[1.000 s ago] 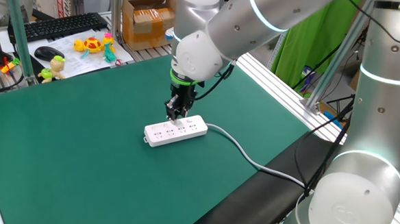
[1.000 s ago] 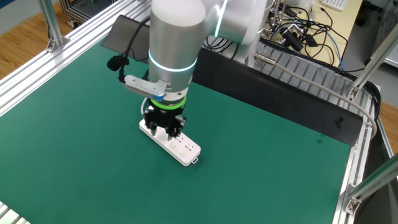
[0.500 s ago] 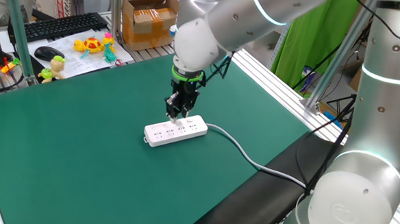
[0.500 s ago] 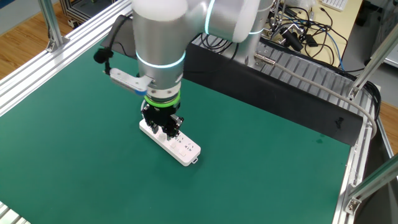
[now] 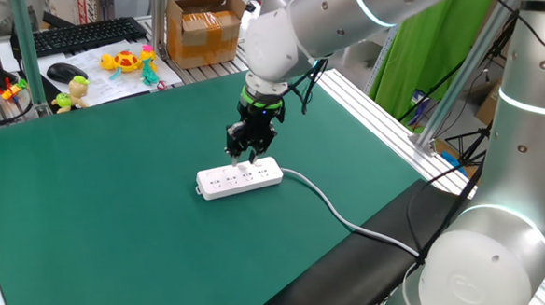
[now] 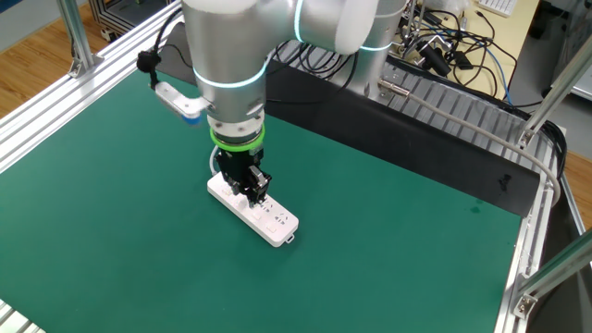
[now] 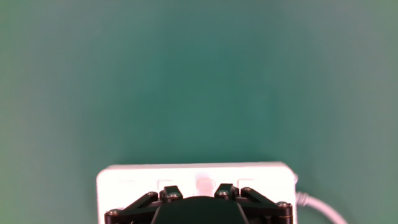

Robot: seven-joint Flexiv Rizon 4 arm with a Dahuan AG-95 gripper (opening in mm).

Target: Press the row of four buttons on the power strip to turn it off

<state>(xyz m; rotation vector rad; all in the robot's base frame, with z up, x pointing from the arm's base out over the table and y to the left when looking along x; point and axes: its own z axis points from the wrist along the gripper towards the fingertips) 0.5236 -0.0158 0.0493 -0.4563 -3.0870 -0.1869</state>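
The white power strip lies flat near the middle of the green mat, its pale cable running off toward the table's right front. My gripper points straight down over the strip's half nearer the cable, fingertips at its far long edge. In the other fixed view the black fingers stand right over the strip. In the hand view the strip fills the bottom edge, and a faint button of the row of four buttons shows just beyond my gripper. The jaws are partly open with nothing held; whether they touch the strip I cannot tell.
The green mat surrounds the strip. Beyond its far edge are a black keyboard, a mouse, small toys and a cardboard box. Aluminium rails frame the table.
The wrist has turned about its own axis and the arm's upper links have swung, while the fingertips have stayed over the same part of the strip. The strip has not moved.
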